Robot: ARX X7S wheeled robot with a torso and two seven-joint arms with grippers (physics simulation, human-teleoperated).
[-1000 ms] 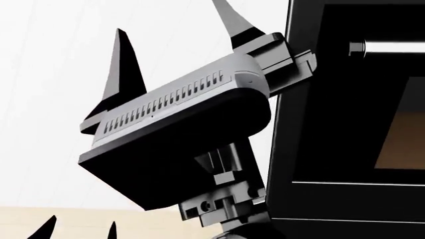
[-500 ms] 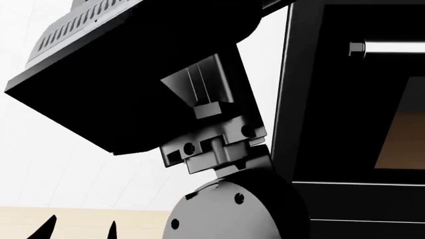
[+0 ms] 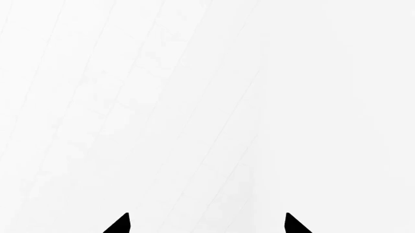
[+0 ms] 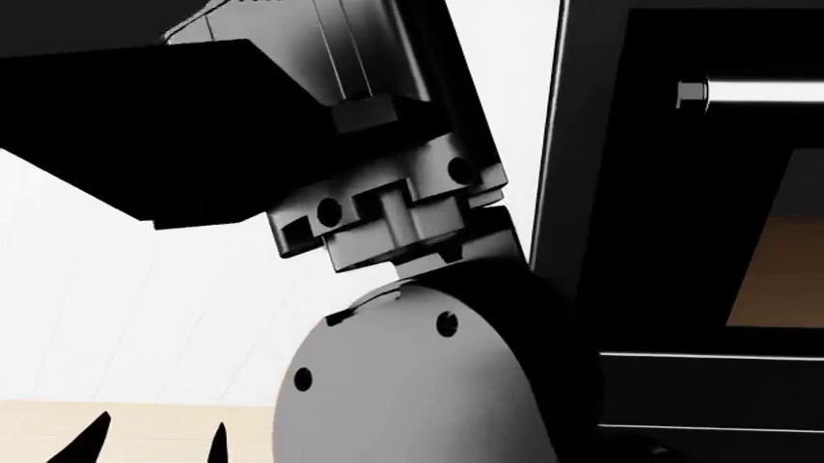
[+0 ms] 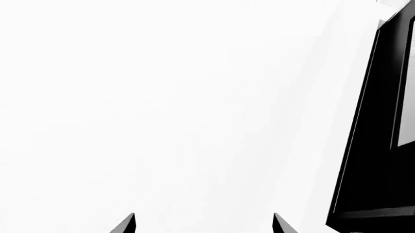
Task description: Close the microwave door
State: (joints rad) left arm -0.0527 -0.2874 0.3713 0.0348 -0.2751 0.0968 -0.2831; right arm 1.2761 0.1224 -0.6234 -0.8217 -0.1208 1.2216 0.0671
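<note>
The black microwave (image 4: 682, 241) fills the right of the head view, with a silver bar handle (image 4: 759, 93) up high and a brownish window (image 4: 785, 251). Whether its door is ajar cannot be told. My right arm's wrist (image 4: 386, 212) rises just left of the door's edge, and its fingers are cut off above that view. In the right wrist view my right gripper (image 5: 203, 224) is open and holds nothing, with the microwave's black edge (image 5: 372, 145) off to one side. My left gripper (image 3: 207, 224) is open before a white wall; its tips (image 4: 154, 442) show low in the head view.
A white wall (image 4: 129, 289) stands behind the arms. A strip of pale wooden counter (image 4: 142, 420) shows low at the left. The right arm's round grey joint (image 4: 412, 386) blocks the middle of the head view.
My right arm has moved up along the microwave's left edge. Its gripper has left the top of the head view, and the wrist and round joint now fill the centre. The left gripper's tips have not moved.
</note>
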